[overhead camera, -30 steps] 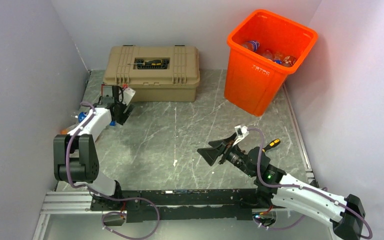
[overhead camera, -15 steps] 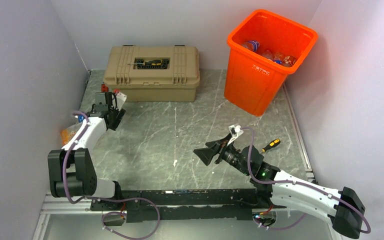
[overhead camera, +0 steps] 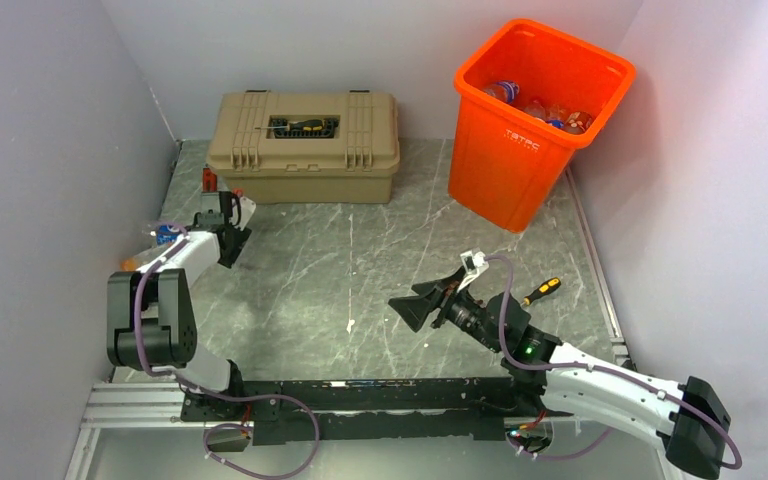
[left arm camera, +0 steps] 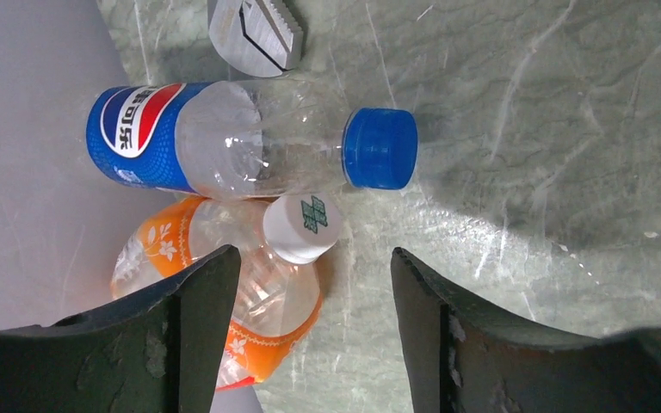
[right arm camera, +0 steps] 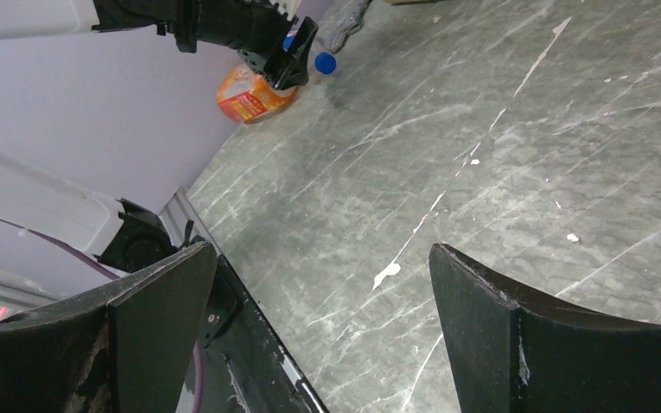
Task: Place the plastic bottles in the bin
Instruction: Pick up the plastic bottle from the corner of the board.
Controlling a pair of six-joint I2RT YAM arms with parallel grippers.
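Note:
Two plastic bottles lie against the left wall: a Pepsi bottle (left arm camera: 224,138) with a blue cap and an orange-labelled bottle (left arm camera: 258,292) with a white cap. My left gripper (left arm camera: 311,258) is open just over them. The orange bottle's neck lies between the jaws, against the left finger (left arm camera: 198,318). From above, the left gripper (overhead camera: 228,238) sits by the wall, and the Pepsi bottle (overhead camera: 165,235) peeks out beside its arm. My right gripper (overhead camera: 415,305) is wide open over the table's middle, holding nothing. The orange bin (overhead camera: 505,160) at the back right holds several bottles (overhead camera: 545,108).
A tan toolbox (overhead camera: 305,145) stands at the back, left of the bin. A yellow-handled screwdriver (overhead camera: 540,291) lies beside the right arm. A toothed silvery metal piece (left arm camera: 254,34) lies just beyond the Pepsi bottle. A small red object (overhead camera: 208,178) sits near the toolbox's left corner.
My left gripper has swung toward the left wall and come down over the two bottles, its jaws narrowing. The right arm has barely moved.

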